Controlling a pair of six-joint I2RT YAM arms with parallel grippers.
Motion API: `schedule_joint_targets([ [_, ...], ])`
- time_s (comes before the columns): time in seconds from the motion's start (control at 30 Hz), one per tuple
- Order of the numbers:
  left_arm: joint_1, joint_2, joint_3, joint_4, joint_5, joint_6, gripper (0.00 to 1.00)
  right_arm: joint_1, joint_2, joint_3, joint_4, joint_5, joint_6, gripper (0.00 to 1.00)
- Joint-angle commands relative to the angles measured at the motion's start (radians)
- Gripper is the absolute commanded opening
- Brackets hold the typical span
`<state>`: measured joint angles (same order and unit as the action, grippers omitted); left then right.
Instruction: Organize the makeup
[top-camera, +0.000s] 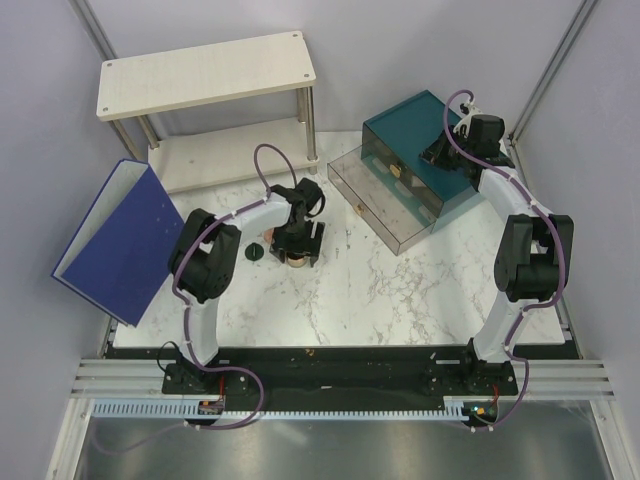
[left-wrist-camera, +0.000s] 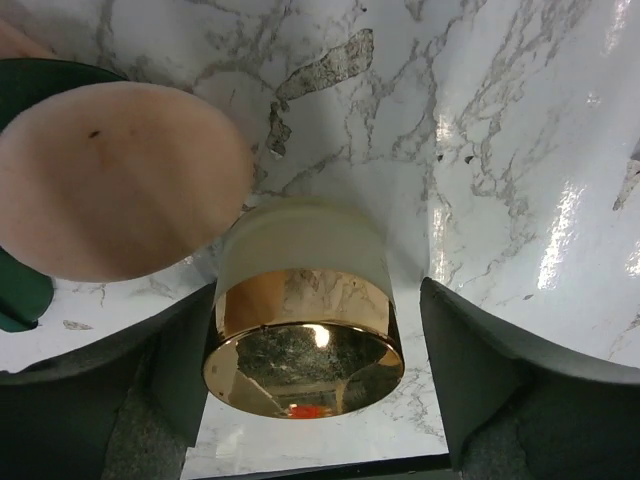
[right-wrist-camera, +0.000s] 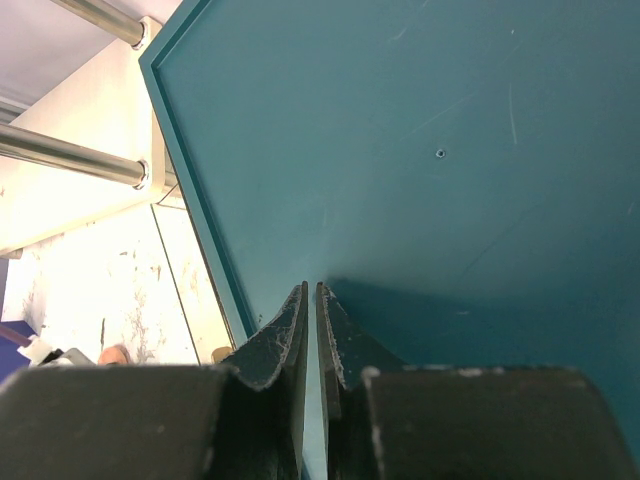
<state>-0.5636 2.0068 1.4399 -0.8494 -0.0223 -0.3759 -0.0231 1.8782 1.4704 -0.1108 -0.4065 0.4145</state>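
**A:** What step is this? The left tool (left-wrist-camera: 315, 380) is wide open, straddling the gold-rimmed tin (left-wrist-camera: 300, 300), not pinching yet. Looks like a pick to me.

**B:** Yep, it needs to close, then lift. The peach-pink compact (left-wrist-camera: 110, 180) is just beside the tin. Farther past the tin, the right tool (right-wrist-camera: 310, 340) is shut over the teal drawer box (right-wrist-camera: 450, 150). Glossy marble table (top-camera: 330, 310), plain grey walls (top-camera: 40, 120).

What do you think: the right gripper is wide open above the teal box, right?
Not quite. The right gripper is above the teal box, but it is shut, its jaws nearly touching. The right wrist view shows it.
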Motion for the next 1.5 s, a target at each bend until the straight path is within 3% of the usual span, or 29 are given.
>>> schedule_joint_targets([
  [0.0, -0.005, 0.009, 0.011, 0.039, -0.004, 0.026, 0.81, 0.014, 0.058, -0.056, -0.190, 0.018, -0.034, 0.15],
  [0.03, -0.005, 0.010, 0.016, 0.041, -0.001, 0.028, 0.79, 0.014, 0.058, -0.056, -0.190, 0.018, -0.034, 0.15],
  [0.1, -0.005, 0.010, 0.017, 0.046, 0.004, 0.031, 0.56, 0.012, 0.056, -0.058, -0.190, 0.018, -0.033, 0.15],
  [0.13, -0.005, 0.010, 0.020, 0.046, 0.007, 0.031, 0.36, 0.014, 0.055, -0.058, -0.190, 0.018, -0.033, 0.15],
  [0.17, -0.005, 0.010, 0.020, 0.046, 0.004, 0.031, 0.09, 0.012, 0.055, -0.059, -0.190, 0.018, -0.034, 0.15],
  [0.2, -0.005, 0.009, 0.022, 0.046, 0.004, 0.031, 0.02, 0.014, 0.055, -0.059, -0.190, 0.018, -0.034, 0.15],
  [0.43, -0.009, -0.045, 0.037, 0.047, -0.002, 0.037, 0.02, 0.012, 0.053, -0.064, -0.190, 0.017, -0.034, 0.15],
  [0.63, -0.010, -0.079, 0.221, 0.017, -0.007, 0.048, 0.02, 0.014, 0.058, -0.061, -0.190, 0.012, -0.031, 0.15],
  [0.97, -0.065, 0.102, 0.655, -0.034, 0.133, 0.086, 0.02, 0.014, 0.061, -0.062, -0.188, 0.009, -0.028, 0.15],
  [1.2, -0.120, 0.296, 0.969, -0.022, 0.333, 0.074, 0.03, 0.015, 0.064, -0.067, -0.187, 0.008, -0.029, 0.15],
  [1.47, -0.185, 0.379, 1.007, 0.081, 0.440, 0.066, 0.04, 0.017, 0.064, -0.068, -0.188, 0.006, -0.031, 0.15],
])
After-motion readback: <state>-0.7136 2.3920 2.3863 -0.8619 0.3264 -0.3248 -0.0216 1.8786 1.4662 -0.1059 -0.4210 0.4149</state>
